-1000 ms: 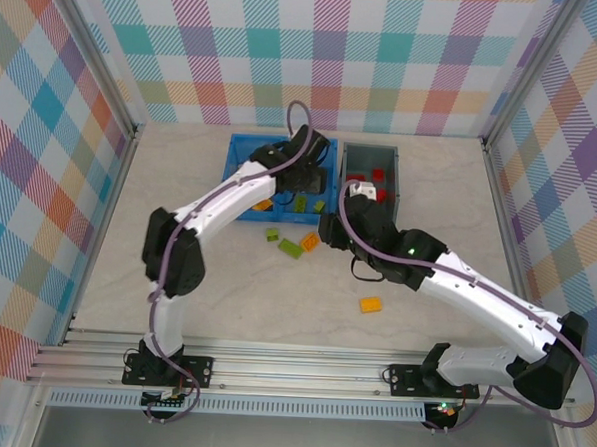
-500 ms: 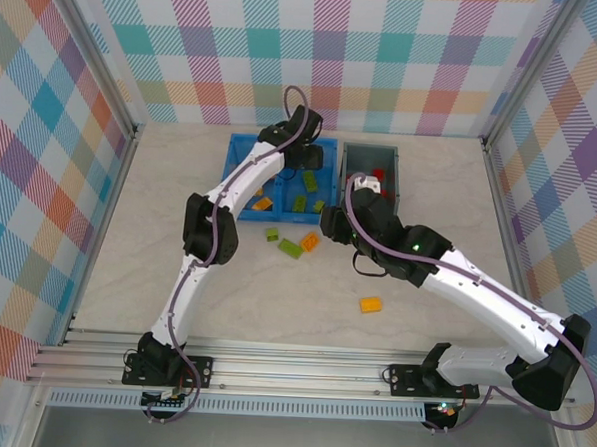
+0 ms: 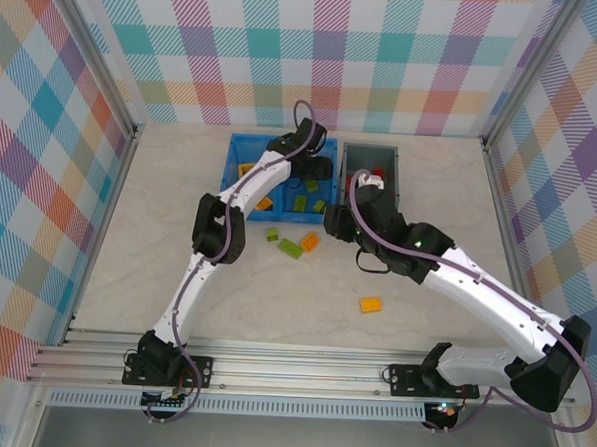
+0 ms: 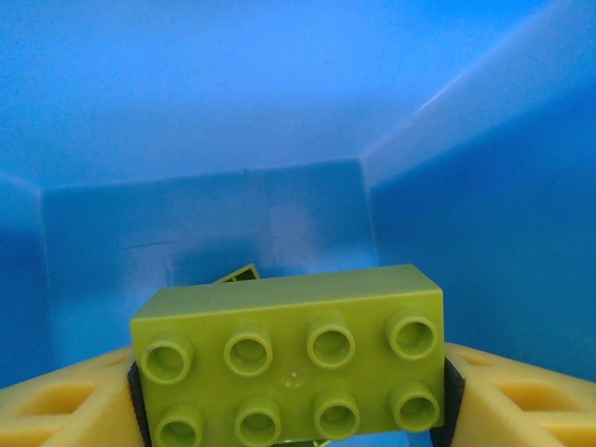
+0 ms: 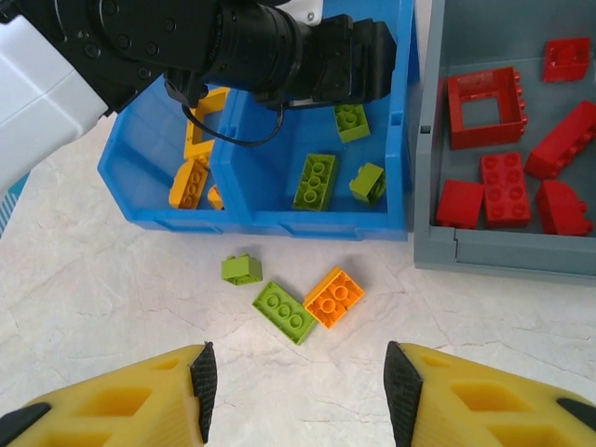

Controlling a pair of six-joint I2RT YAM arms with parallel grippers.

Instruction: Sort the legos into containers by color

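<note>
A lime green brick (image 4: 289, 363), studs toward the camera, spans the gap between my left gripper's (image 4: 291, 410) yellow fingers (image 4: 65, 405), inside the blue bin's (image 4: 205, 112) right compartment. From above, that gripper (image 3: 316, 169) sits over the blue bin (image 3: 231, 170). My right gripper (image 5: 298, 396) hangs open over the table with nothing between its pads. Ahead of it lie a small lime brick (image 5: 241, 269), a green brick (image 5: 283, 311) and an orange brick (image 5: 333, 297). The grey bin (image 5: 503, 251) holds several red bricks (image 5: 503, 186).
Another orange brick (image 3: 371, 304) lies alone on the table near the right arm. The blue bin's left compartment holds orange and yellow pieces (image 5: 191, 182); its right one holds green bricks (image 5: 315, 182). The left arm's wrist (image 5: 279, 56) hangs over the blue bin.
The left arm has stretched out and carried the lime green brick deeper over the blue bin's right compartment. The right arm has hardly moved.
</note>
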